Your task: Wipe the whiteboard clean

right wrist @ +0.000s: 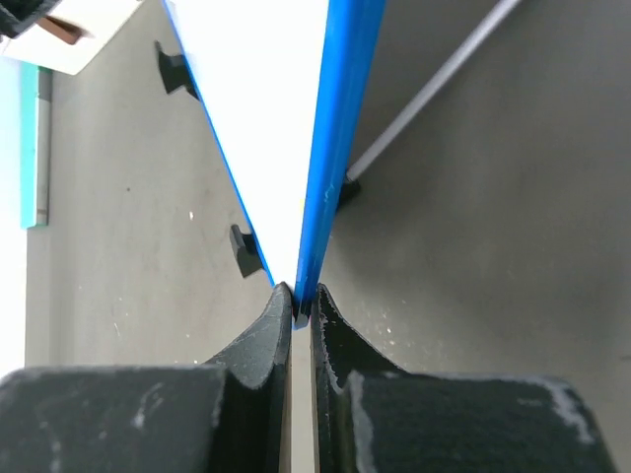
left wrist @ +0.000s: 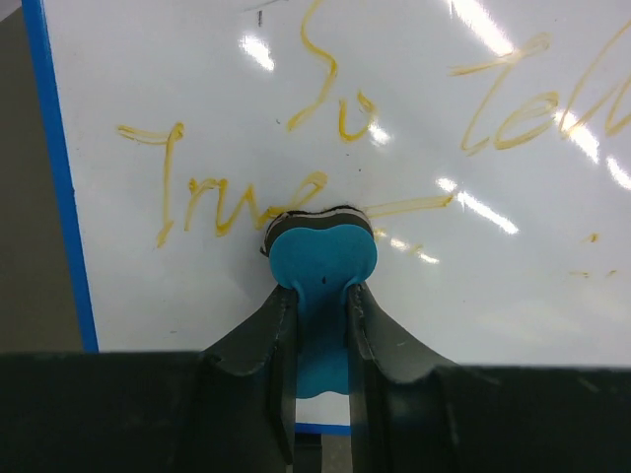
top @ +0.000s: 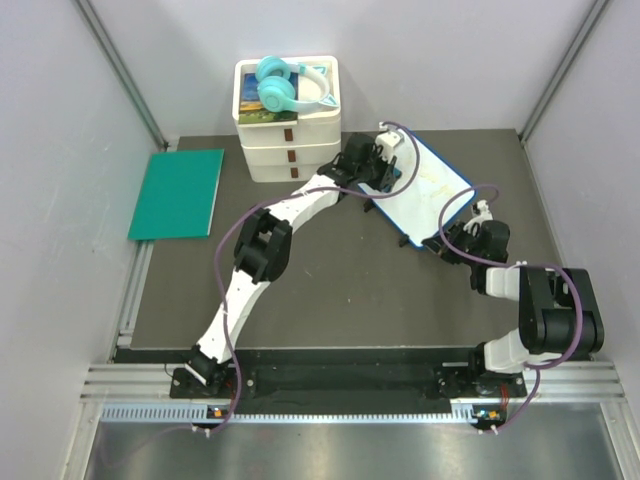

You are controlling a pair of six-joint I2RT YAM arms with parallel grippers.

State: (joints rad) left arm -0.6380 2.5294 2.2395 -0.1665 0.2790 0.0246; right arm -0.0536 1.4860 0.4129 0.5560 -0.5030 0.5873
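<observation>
The whiteboard (top: pixel 432 192) is a small white board with a blue frame, standing tilted at the back right of the table. Yellow-orange writing covers its face in the left wrist view (left wrist: pixel 414 128). My left gripper (left wrist: pixel 317 296) is shut on a blue eraser (left wrist: pixel 320 256), whose dark pad presses on the board just under the word at the left. In the top view the left gripper (top: pixel 385 168) is at the board's upper left part. My right gripper (right wrist: pixel 304 307) is shut on the whiteboard's blue edge (right wrist: pixel 340 118) at its near corner (top: pixel 450 238).
A stack of white boxes (top: pixel 290 135) with turquoise headphones (top: pixel 280 85) on top stands at the back, just left of the left gripper. A green flat mat (top: pixel 180 192) lies at the left. Black stand feet (right wrist: pixel 245 251) show under the board.
</observation>
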